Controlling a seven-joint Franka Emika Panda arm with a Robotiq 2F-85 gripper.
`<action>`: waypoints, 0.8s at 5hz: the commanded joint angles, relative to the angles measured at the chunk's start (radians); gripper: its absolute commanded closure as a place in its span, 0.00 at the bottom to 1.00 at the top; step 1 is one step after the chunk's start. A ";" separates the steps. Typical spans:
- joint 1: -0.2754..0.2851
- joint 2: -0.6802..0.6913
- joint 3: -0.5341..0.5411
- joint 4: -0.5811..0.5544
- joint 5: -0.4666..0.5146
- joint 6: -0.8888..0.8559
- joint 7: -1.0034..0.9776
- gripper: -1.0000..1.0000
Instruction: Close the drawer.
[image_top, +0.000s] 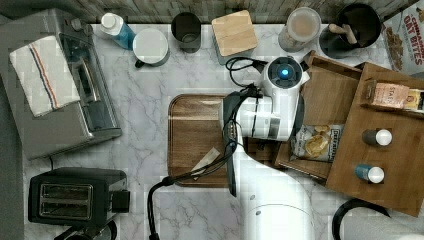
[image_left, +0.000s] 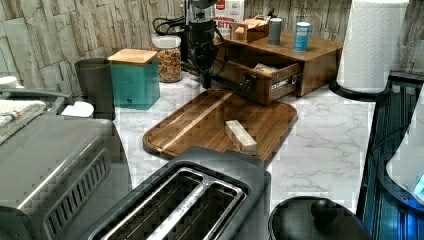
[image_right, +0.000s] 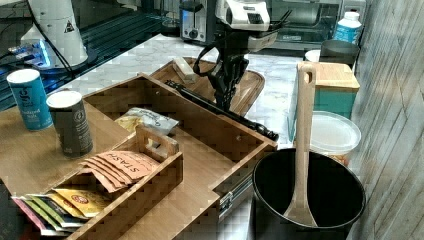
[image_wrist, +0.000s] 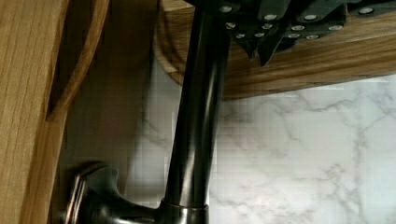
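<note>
The shallow brown wooden drawer with thin raised walls (image_right: 200, 135) stands pulled out of the low brown wooden cabinet (image_left: 320, 60), toward the top view's left. A crinkled snack bag (image_top: 316, 142) lies inside it. Its front, carrying a long dark metal bar handle (image_right: 220, 111), reaches over the edge of the rounded dark wood cutting board (image_left: 200, 122) on the white marble counter (image_left: 325, 145). A small pale wooden block (image_left: 240, 136) rests on the board, well apart from the drawer. Bare marble lies beyond the board.

The white arm (image_top: 265, 117) bends over the drawer front, wrist pointing down. The black end effector (image_right: 226, 87) hangs at the handle; in the wrist view the bar (image_wrist: 198, 112) runs just beside the fingertips (image_wrist: 261, 44). Whether they are clenched on it I cannot tell.
</note>
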 joint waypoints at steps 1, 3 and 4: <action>-0.245 -0.061 -0.142 0.057 0.051 -0.018 -0.245 1.00; -0.318 -0.005 -0.229 0.151 0.073 -0.109 -0.183 1.00; -0.325 -0.009 -0.272 0.149 0.038 -0.096 -0.084 1.00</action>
